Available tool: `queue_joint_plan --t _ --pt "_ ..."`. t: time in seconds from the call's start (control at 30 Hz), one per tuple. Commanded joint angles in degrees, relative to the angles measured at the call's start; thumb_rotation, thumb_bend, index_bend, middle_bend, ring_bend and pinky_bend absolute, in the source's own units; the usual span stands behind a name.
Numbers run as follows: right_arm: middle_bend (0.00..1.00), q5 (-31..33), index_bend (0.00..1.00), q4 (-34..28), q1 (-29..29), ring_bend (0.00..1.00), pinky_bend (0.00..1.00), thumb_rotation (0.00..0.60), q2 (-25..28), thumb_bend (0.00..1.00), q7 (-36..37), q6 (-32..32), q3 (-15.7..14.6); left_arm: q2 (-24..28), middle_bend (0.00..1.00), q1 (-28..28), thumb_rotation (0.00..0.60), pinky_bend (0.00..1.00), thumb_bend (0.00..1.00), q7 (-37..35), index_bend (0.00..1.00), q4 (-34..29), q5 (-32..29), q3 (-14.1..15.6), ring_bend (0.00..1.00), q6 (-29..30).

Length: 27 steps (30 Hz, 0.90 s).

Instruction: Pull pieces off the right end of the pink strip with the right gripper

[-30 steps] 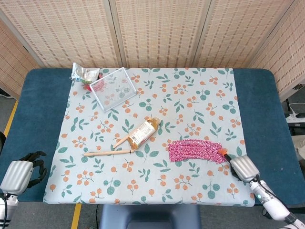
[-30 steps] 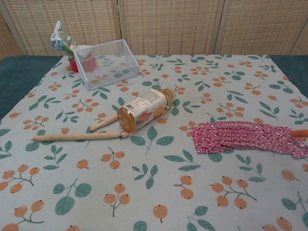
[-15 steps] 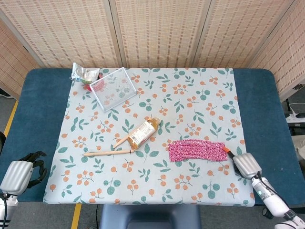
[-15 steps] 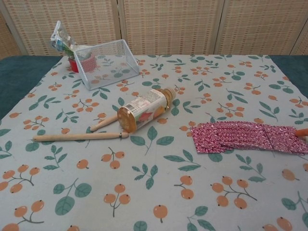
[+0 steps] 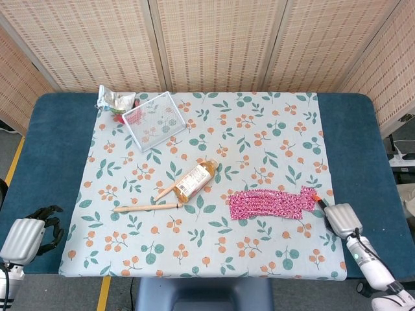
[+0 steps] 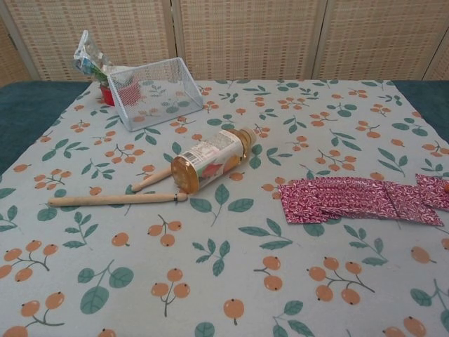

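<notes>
The pink patterned strip (image 5: 266, 204) lies flat on the floral cloth, right of centre; the chest view shows it (image 6: 351, 201) at the right. Its right end piece (image 5: 305, 194) is turned up and drawn away from the rest, and appears at the chest view's right edge (image 6: 432, 192). My right hand (image 5: 340, 218) sits just right of the strip, near the cloth's right edge. Its orange fingertips (image 5: 317, 198) pinch that end piece. My left hand (image 5: 29, 232) rests at the front left corner, off the cloth, fingers loosely bent and holding nothing.
A bottle (image 5: 194, 180) lies on its side left of the strip, with a wooden stick (image 5: 146, 207) beside it. A wire mesh basket (image 5: 154, 120) and a snack bag (image 5: 115, 98) stand at the back left. Blue table (image 5: 363, 149) borders the cloth.
My right hand has drawn back to the right and slightly away from me. The strip's right end, earlier lying flat and bent forward, has been pulled up and out to the right.
</notes>
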Motion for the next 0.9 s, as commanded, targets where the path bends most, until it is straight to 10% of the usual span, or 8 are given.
queue_joint_plan --t 0.03,0.5,0.9 --pt "0.78 1.66 0.17 0.08 0.08 0.91 0.80 0.600 0.20 1.00 -0.97 -0.44 1.20 0.02 0.31 -0.01 0.600 0.57 0.66 0.00 0.28 0.01 0.01 -0.01 0.33 0.01" --pt "0.78 8.62 0.19 -1.18 -0.18 0.91 0.80 0.600 1.82 1.00 -4.28 0.79 6.38 -0.02 0.31 -0.13 0.600 0.57 0.66 0.16 0.28 -0.07 -0.36 -0.10 0.33 -0.39" --pt "0.78 -8.72 0.17 -7.87 -0.02 0.91 0.80 0.600 6.61 1.00 10.93 5.52 -2.18 0.08 0.31 -0.18 0.600 0.57 0.66 0.31 0.28 -0.20 -0.61 -0.04 0.33 -0.75"
